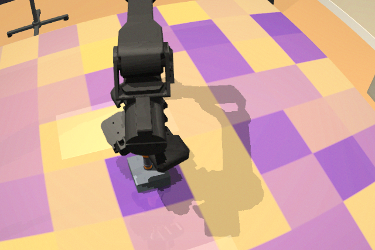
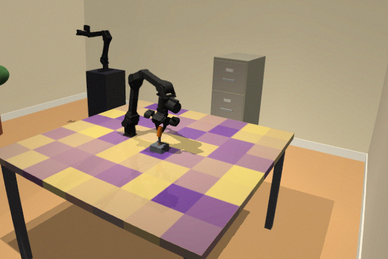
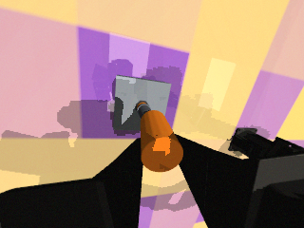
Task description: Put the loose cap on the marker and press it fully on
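orange cap [image 3: 161,144] between hand's [image 3: 161,154] dark fingers; marker [image 3: 143,109] beyond, in grey holder block [image 3: 154,92].

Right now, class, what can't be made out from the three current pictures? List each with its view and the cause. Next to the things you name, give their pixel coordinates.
- Top: most of the orange cap [image 1: 145,156] [image 2: 159,131] [image 3: 161,144], behind the gripper [image 1: 148,162] [image 2: 159,128] [image 3: 157,141].
- Wrist: the marker's [image 1: 147,162] [image 2: 159,140] [image 3: 143,109] tip, hidden by the cap.
- Exterior: whether the cap has seated, too small.
- Exterior: the filing cabinet's [image 2: 230,85] bottom, behind the table [image 2: 185,198].

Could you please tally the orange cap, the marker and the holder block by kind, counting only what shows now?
Orange cap: 1
Marker: 1
Holder block: 1
Total: 3
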You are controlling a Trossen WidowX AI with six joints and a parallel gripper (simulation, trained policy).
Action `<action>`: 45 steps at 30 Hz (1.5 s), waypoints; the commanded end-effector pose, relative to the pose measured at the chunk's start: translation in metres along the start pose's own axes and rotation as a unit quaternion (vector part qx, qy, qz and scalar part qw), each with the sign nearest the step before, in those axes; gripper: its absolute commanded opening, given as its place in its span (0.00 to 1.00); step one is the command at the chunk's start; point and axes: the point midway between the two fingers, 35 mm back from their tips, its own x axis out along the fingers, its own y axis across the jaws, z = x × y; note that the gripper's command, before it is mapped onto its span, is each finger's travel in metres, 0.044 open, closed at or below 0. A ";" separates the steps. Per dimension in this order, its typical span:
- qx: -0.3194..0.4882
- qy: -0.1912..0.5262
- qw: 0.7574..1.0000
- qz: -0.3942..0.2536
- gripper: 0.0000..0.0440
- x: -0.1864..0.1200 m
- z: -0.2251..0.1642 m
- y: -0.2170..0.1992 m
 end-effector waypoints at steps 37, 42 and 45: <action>-0.037 0.040 0.998 -0.041 0.49 0.058 -0.008 -0.016; -0.038 0.049 0.997 -0.045 0.59 0.059 -0.012 -0.022; -0.039 0.051 0.997 -0.044 0.66 0.059 -0.013 -0.024</action>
